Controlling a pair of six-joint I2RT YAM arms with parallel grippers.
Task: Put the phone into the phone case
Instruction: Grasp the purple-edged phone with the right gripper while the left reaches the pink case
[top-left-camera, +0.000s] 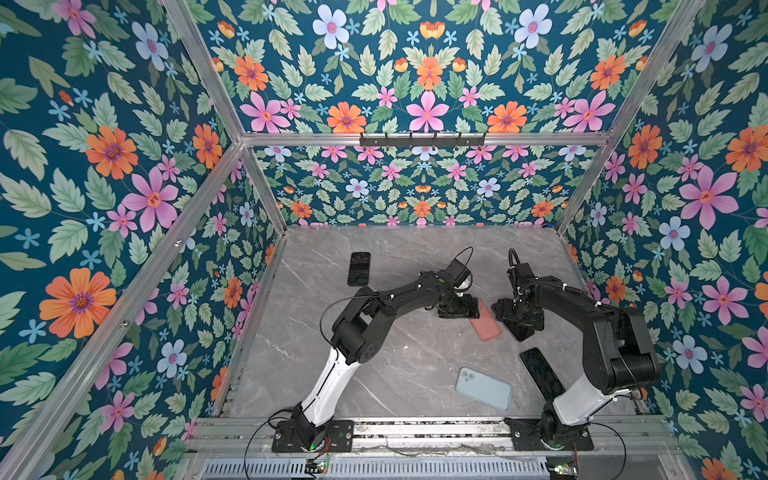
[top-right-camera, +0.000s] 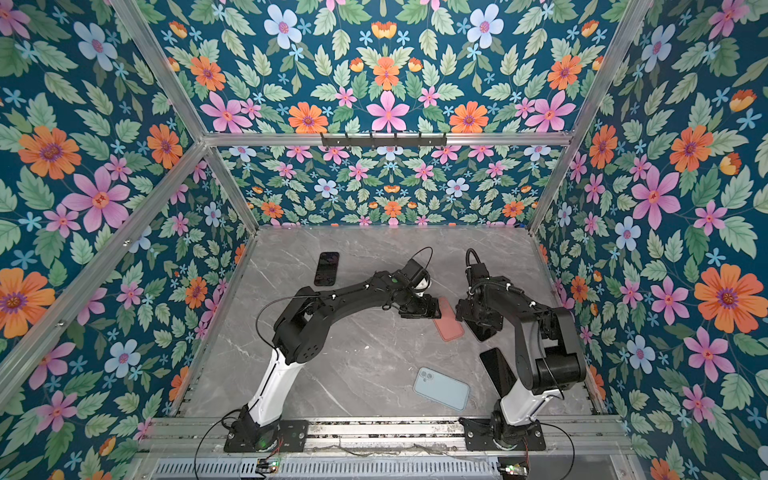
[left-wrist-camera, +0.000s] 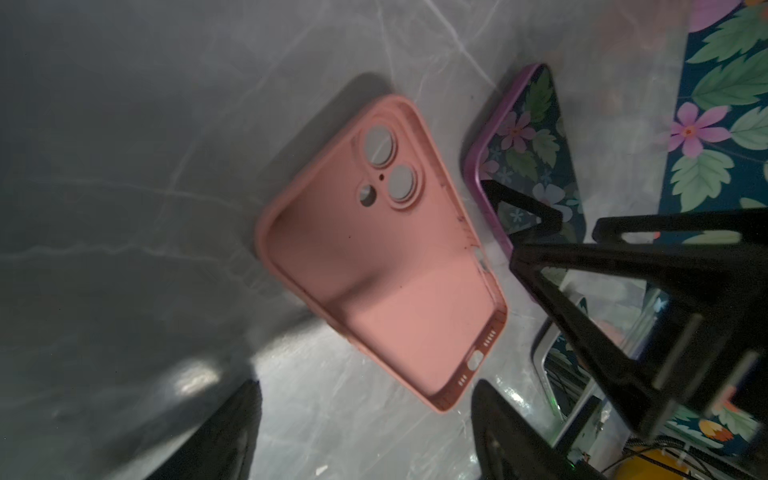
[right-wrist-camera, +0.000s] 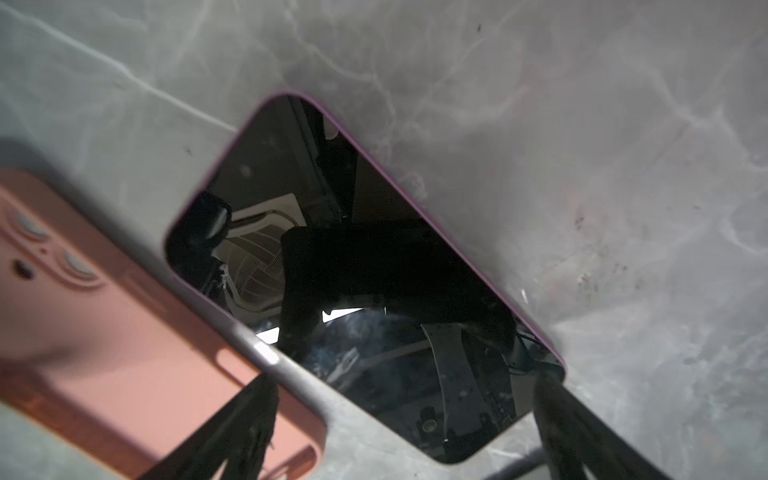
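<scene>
- Phone (right-wrist-camera: 374, 270), purple-edged, is laid screen-up on the bench (right-wrist-camera: 582, 124), its end straddled by the spread right pincer (right-wrist-camera: 407, 378).
- Pink case (left-wrist-camera: 386, 257), just beside and nearly parallel, is overhung by the spread left pincer (left-wrist-camera: 365, 390).

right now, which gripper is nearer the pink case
Left. The left gripper is over the far end of the pink case; the right gripper is beside it, above the purple-edged phone.
</scene>
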